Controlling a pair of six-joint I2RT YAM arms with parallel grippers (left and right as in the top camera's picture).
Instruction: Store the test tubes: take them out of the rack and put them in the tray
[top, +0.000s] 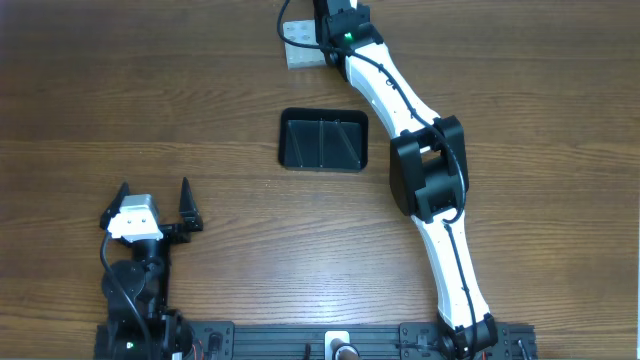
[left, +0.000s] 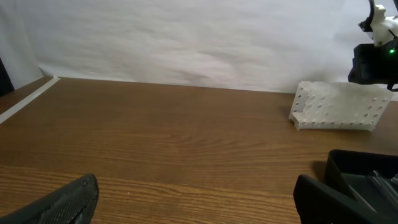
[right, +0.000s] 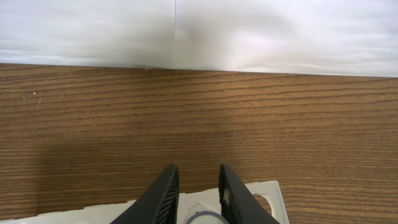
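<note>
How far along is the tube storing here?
Done: the black plastic tray seems to hold some clear tubes already. In hand: the right claw sits at a clear test tube in the white perforated rack. Left: carrying it to the tray; whether more remain is hidden.
</note>
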